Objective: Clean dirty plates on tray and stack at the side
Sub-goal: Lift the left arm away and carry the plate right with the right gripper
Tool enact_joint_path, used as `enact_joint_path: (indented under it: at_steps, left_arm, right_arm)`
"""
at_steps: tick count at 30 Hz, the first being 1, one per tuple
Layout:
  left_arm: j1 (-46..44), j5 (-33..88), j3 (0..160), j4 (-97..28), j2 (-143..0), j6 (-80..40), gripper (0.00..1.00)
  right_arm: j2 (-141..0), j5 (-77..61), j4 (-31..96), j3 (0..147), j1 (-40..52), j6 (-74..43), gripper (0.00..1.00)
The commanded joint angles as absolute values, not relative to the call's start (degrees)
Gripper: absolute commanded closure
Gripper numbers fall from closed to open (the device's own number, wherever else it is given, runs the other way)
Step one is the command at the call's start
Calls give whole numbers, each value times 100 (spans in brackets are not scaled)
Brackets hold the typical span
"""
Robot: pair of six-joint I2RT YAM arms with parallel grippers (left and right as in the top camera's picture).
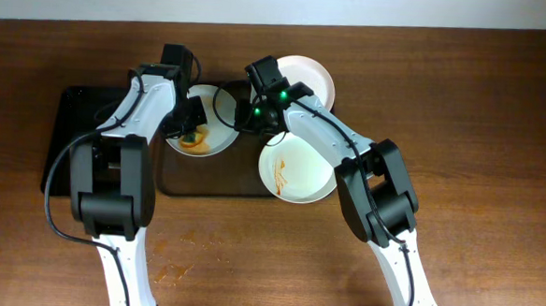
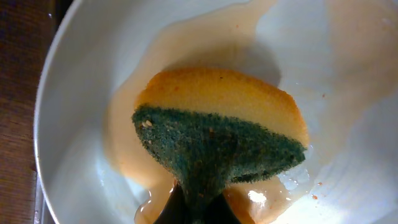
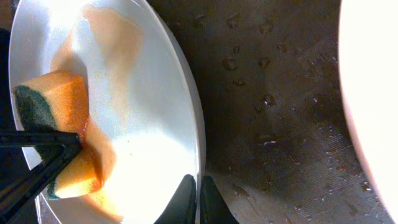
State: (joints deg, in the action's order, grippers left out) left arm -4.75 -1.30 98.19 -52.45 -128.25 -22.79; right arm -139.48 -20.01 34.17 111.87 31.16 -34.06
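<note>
A white plate (image 1: 210, 142) (image 2: 81, 93) (image 3: 149, 93) smeared with orange sauce lies on the left part of the dark tray (image 1: 211, 183) (image 3: 273, 93). My left gripper (image 1: 192, 130) (image 2: 199, 211) is shut on a yellow-and-green sponge (image 2: 217, 137) (image 3: 56, 99), which presses into this plate's wet sauce. My right gripper (image 1: 242, 121) (image 3: 199, 199) is shut on the plate's right rim, one finger inside and one outside. A second plate (image 1: 296, 168) with red streaks sits at the tray's right front. A third plate (image 1: 307, 77) (image 3: 373, 74) lies at the back right.
A smaller black tray (image 1: 68, 142) lies on the wooden table left of the big tray. Orange sauce smears (image 1: 175, 272) mark the table near the front, beside the left arm's base. Water drops dot the tray floor (image 3: 249, 62).
</note>
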Motion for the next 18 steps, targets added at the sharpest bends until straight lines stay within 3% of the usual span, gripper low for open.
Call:
enact_joint_path:
  at_steps: [1, 5, 10, 12, 13, 15, 18]
  left_arm:
    - [-309, -517, 10086, -5376, -13144, -2414, 100]
    - [-239, 246, 11144, -5916, -13144, -1944, 99]
    - [-128, 257, 12639, -6866, -13144, -1621, 99]
    - [-121, 259, 12960, -7190, -13144, -1529, 100]
    - [-121, 261, 12986, -7264, -13144, -1529, 100]
    - [-113, 259, 12980, -7319, -13148, -1527, 100]
    - [-95, 174, 12958, -7317, -13148, -1481, 100]
  right_arm:
    - [-13998, -2038, 3546, 11196, 3148, -3326, 96]
    - [-13998, -2038, 3553, 11196, 3146, -3328, 96]
    - [-13998, -2038, 3498, 11198, 3138, -3326, 95]
    - [-13998, -2036, 3430, 11198, 3140, -3326, 84]
    - [-13998, -2036, 3393, 11196, 3142, -3326, 71]
    - [-14000, -1994, 3301, 11196, 3153, -3326, 63]
    - [-14003, -1793, 3197, 11194, 3181, -3326, 64]
